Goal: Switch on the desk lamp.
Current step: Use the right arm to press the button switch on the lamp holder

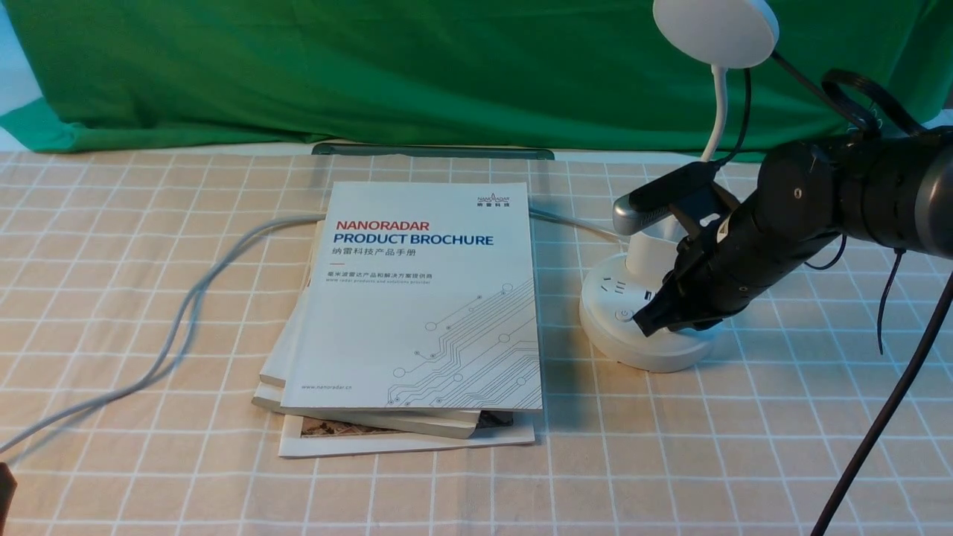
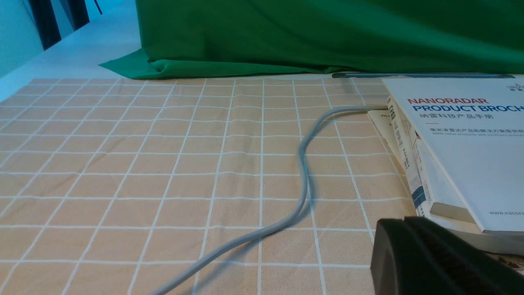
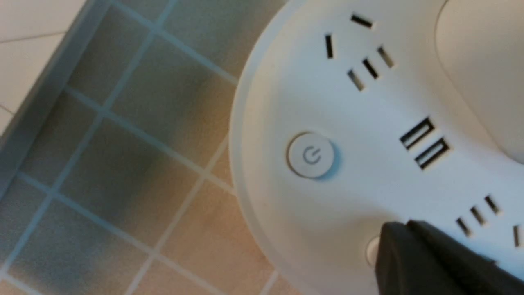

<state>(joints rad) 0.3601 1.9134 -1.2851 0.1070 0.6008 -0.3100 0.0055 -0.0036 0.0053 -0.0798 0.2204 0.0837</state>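
Note:
The white desk lamp stands right of centre, its round base (image 1: 615, 339) on the checked cloth and its disc head (image 1: 715, 30) high on a thin gooseneck. My right gripper (image 1: 642, 324) is shut, empty, and angled down onto the front of the base. In the right wrist view its tip (image 3: 399, 229) lies over a small round button (image 3: 371, 250), mostly hiding it. A second button with a power symbol (image 3: 311, 155) sits uncovered beside it, among sockets. My left gripper (image 2: 403, 223) is shut and low over the cloth at the near left, far from the lamp.
A stack of brochures (image 1: 417, 298) lies just left of the lamp base. A grey cable (image 1: 186, 313) runs from under it toward the near left. Green cloth (image 1: 372, 67) hangs along the back. A black cable (image 1: 886, 417) hangs from the right arm.

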